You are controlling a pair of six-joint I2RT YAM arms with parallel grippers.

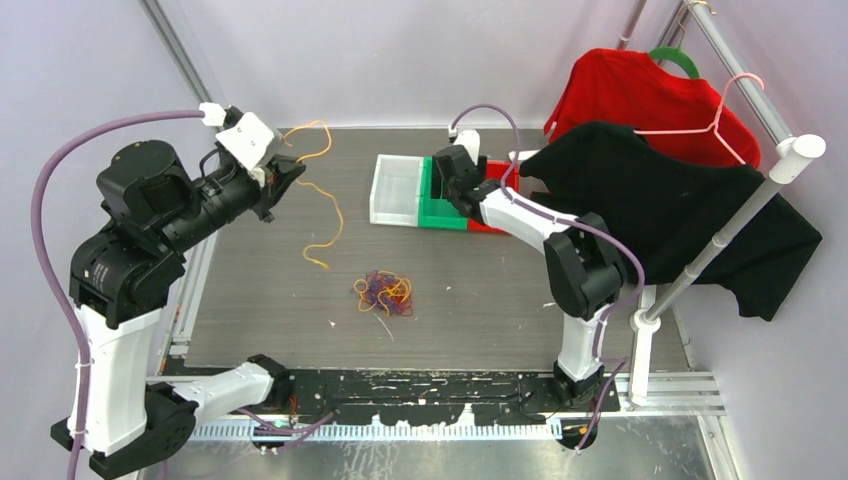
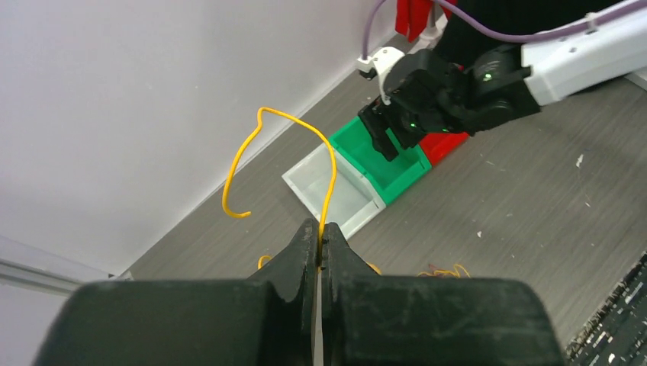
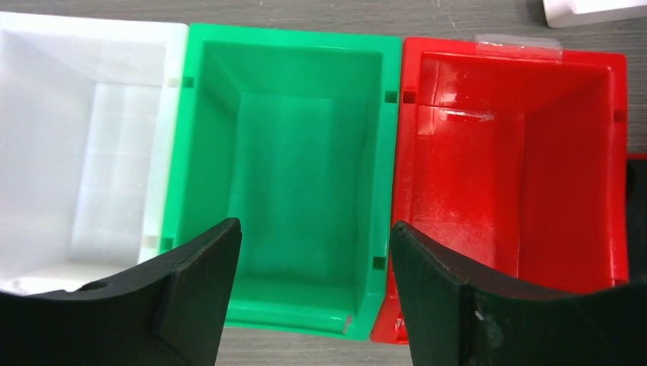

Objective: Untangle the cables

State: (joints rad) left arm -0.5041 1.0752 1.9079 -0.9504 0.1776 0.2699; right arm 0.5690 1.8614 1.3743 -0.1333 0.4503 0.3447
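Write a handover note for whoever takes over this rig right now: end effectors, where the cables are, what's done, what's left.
Left end effector: shut on the thin orange-yellow cable, held above the table, tail hanging in the air.
Right end effector: open, holding nothing, above the green plastic bin.
Small clump of red, purple and orange cables: mid-table, apart from the held strand.
Done: one strand separated.
Left: the clump is still tangled.

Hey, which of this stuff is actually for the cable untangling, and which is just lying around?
For the job: yellow cable, pinched in the left gripper; tangled clump of cables.
Just lying about: white bin, green bin, red bin, red shirt, black shirt.
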